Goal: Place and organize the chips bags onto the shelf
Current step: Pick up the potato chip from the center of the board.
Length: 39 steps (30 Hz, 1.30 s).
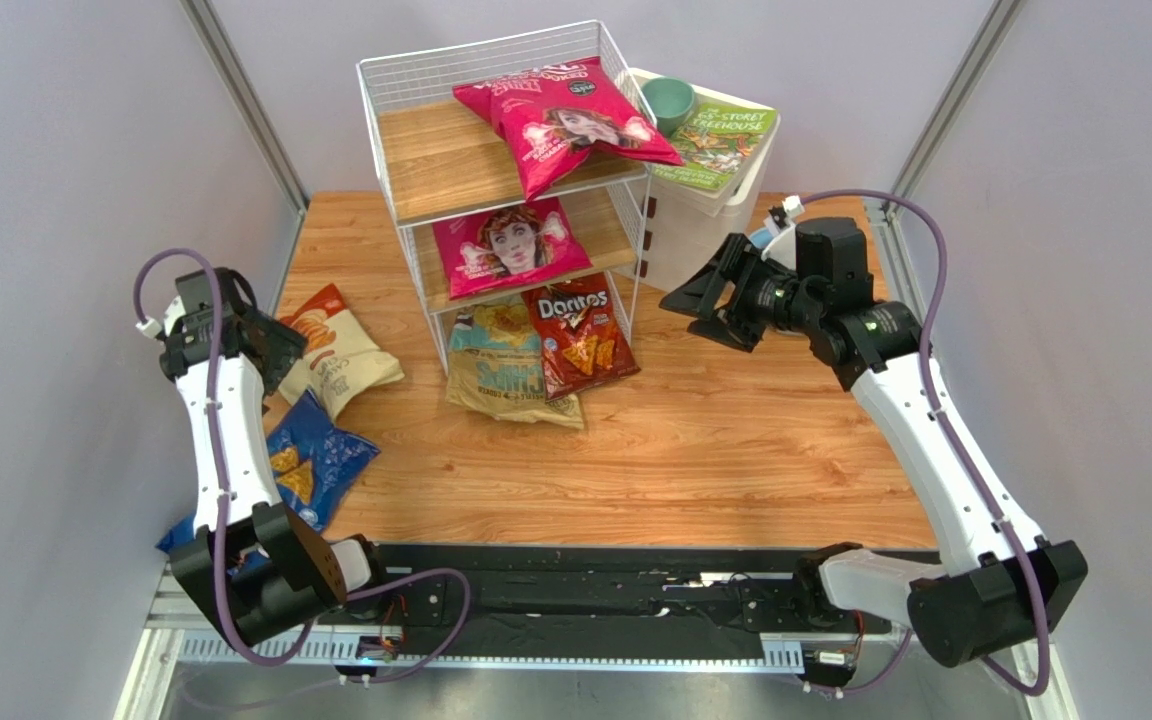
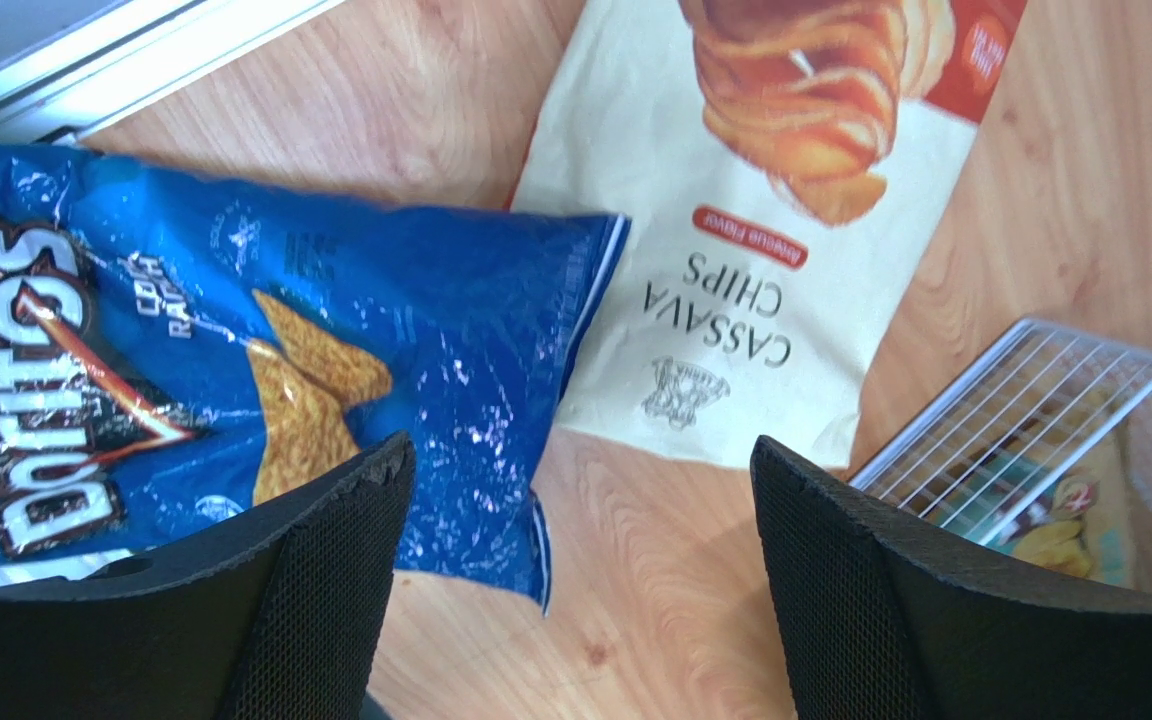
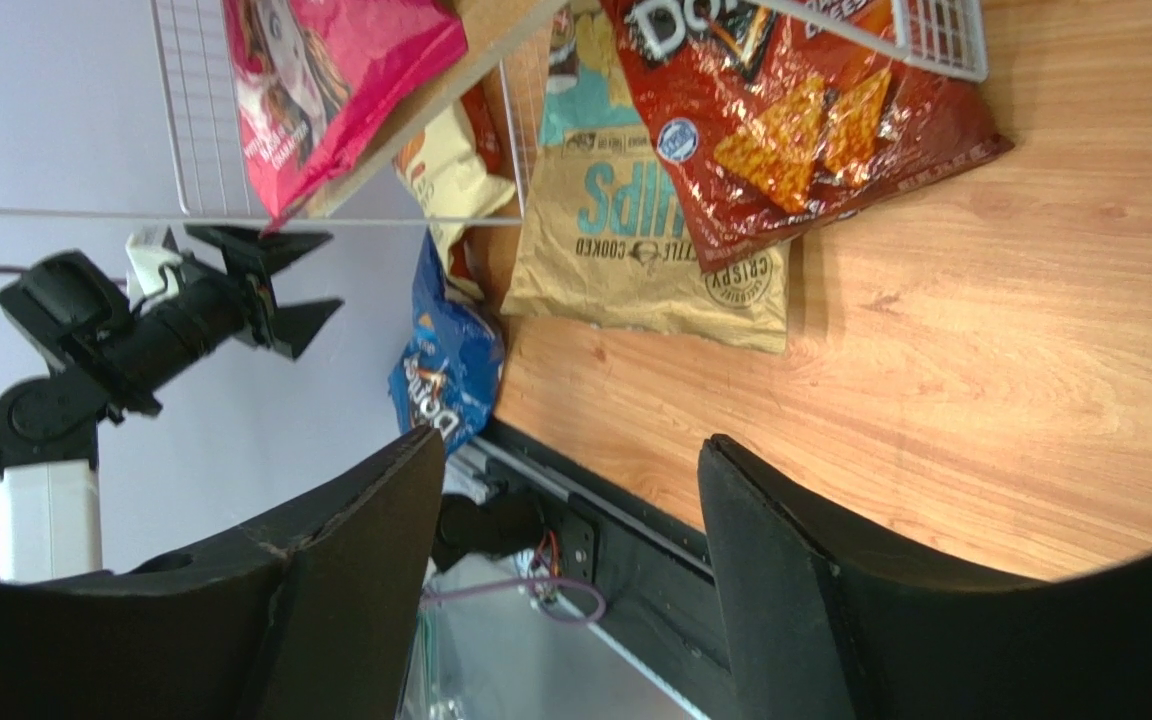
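While the left gripper [image 2: 579,465] and right gripper [image 3: 570,446] hang spread and empty, the blue Doritos bag [image 2: 162,345] and cassava chips bag [image 2: 732,270] lie beside the shelf [image 1: 447,165], whose upper tiers hold two magenta bags [image 1: 560,113].

Left arm of white tubular shells and chunky black joint housings [image 1: 229,435]; right arm of the same white-and-black build [image 1: 935,435]. A thin purple cable [image 1: 177,254] loops along each, ending in a white plug by the wrist. Both bolt to a black metal base rail [image 1: 582,578] at the near edge. Left gripper [image 2: 582,465] and right gripper [image 3: 567,450]: broad matte-black wedge fingers [image 2: 312,585], fine mesh-textured faces.
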Available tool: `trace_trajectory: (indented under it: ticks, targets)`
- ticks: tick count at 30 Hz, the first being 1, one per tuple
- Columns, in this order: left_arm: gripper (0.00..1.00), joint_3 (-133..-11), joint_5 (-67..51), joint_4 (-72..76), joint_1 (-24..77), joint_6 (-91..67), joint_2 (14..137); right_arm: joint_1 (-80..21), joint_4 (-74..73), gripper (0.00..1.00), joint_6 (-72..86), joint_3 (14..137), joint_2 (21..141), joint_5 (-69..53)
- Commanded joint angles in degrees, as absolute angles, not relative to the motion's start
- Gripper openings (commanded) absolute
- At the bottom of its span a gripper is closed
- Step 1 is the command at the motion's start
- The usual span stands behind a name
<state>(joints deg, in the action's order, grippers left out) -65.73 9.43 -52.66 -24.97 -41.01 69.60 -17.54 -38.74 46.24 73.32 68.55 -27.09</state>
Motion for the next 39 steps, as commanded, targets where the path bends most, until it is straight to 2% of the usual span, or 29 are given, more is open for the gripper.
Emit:
trace_trajectory:
  ticks: [1,7,10,14,15,16,18,23,33,39]
  targets:
    - [0.87,-64.3,4.1,-46.9,-30.2,-38.9,70.1,-16.8,-35.2,0.67,41.1,73.6,71.7,-38.6]
    - [0.86,-63.1,-4.0,-41.8,-35.7,-32.9,73.0,-17.0,-33.9,0.67,38.8,73.6,74.7,-46.0]
    - [0.86,-64.6,-10.7,-40.1,-36.4,-30.4,76.0,-17.0,-30.2,0.67,41.4,69.5,74.1,-47.9]
    - [0.87,-65.7,-13.2,-38.9,-37.2,-28.3,80.0,-16.6,-27.1,0.67,43.9,63.0,73.0,-48.2]
    - [0.89,-65.7,-14.1,-38.1,-37.5,-27.9,80.4,-16.4,-26.7,0.67,44.1,62.1,72.7,-48.1]
    - [0.96,-65.7,-14.3,-38.2,-37.6,-27.6,81.2,-16.2,-26.6,0.67,44.3,61.4,72.2,-47.7]
    - [0.97,-65.8,-13.9,-39.1,-38.1,-27.2,82.0,-15.6,-26.4,0.67,45.3,59.2,71.5,-47.6]
    - [0.97,-65.1,-15.6,-37.4,-38.9,-26.5,85.1,-13.4,-25.1,0.67,46.1,57.1,70.7,-47.4]
    - [0.95,-65.4,-26.5,-30.1,-38.9,-27.3,96.2,-11.9,-24.2,0.66,47.7,54.4,70.6,-48.2]
    - [0.92,-60.7,-27.2,-25.8,-38.9,-27.5,94.9,-11.3,-21.7,0.64,49.3,54.3,70.3,-48.7]
